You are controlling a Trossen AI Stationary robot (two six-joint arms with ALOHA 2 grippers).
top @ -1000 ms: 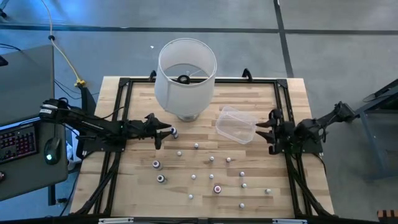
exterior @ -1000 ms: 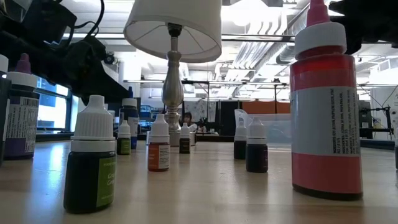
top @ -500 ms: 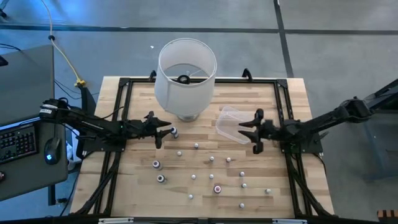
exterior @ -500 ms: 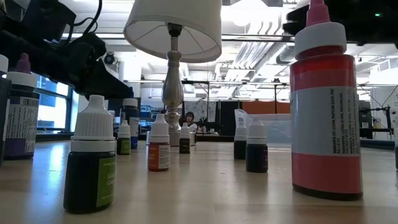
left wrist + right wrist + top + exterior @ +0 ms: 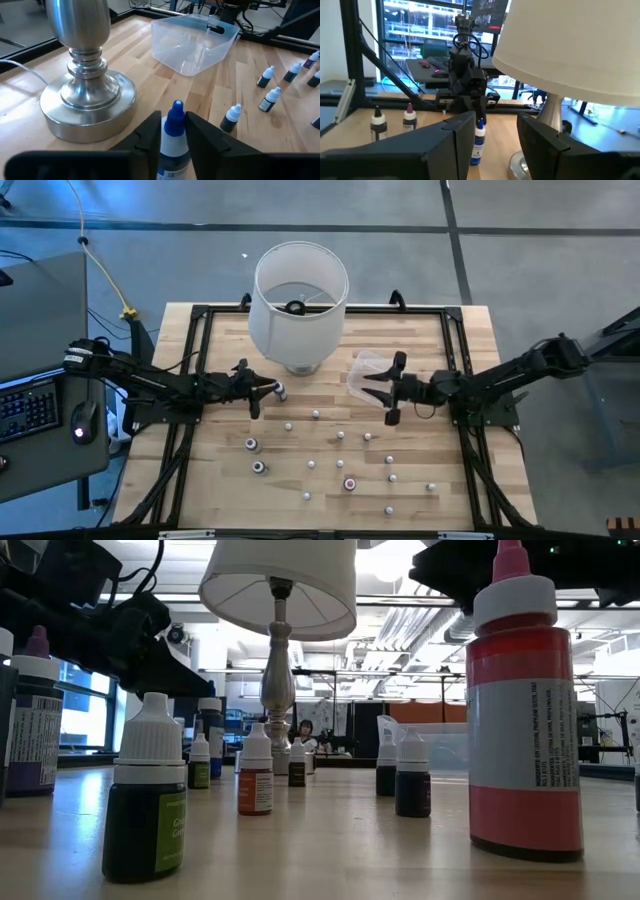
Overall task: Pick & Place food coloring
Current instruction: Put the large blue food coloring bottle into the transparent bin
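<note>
Pale butcher-block table: left hand closing round a blue-capped bottle; right hand spread.

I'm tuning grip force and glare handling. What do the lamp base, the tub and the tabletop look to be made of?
Lamp base: polished metal by its look, silvery with mirror-like reflections.
Tub: clear, thin plastic; the wood shows through its walls.
Tabletop: light wood in joined strips, probably butcher block, with a smooth satin finish.

One camera looks straight down; another sits level at the tabletop, close to bottles. Wrist cameras face each other, sharing the blue-capped white bottle.
</note>
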